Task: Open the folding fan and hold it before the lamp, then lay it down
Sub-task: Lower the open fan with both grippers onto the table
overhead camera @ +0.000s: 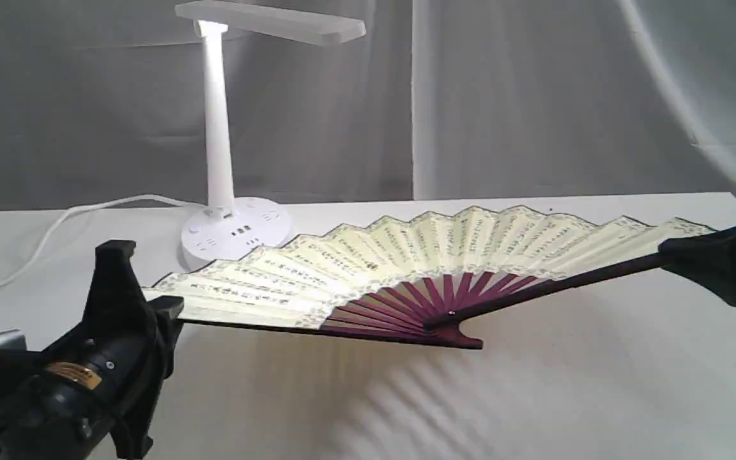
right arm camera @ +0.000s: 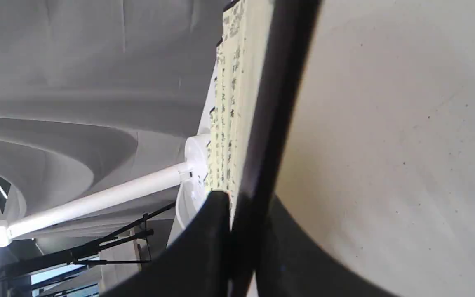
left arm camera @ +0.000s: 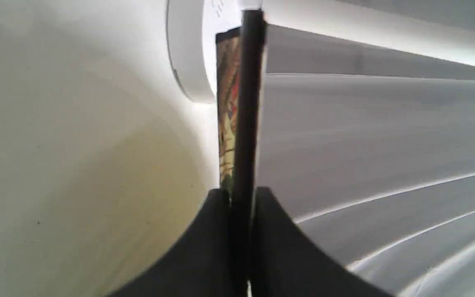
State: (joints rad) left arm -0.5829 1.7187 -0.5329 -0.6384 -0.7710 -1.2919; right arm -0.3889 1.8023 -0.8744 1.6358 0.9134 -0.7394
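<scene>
Lowering is to be done level — the spread folding fan (overhead camera: 406, 255), at 5 o'clock of the lamp (overhead camera: 218, 128), is clamped by the left gripper (overhead camera: 167, 310) (9 o'clock) and right gripper (overhead camera: 668, 254) (3 o'clock).

Folding fan (overhead camera: 406, 255) spread wide
Maroon guards pinched in left and right jaws; white lamp (overhead camera: 218, 160) upright behind, nearer the left jaws.

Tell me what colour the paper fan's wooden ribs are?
Dark maroon wooden ribs, clearest in the exterior view.
</scene>
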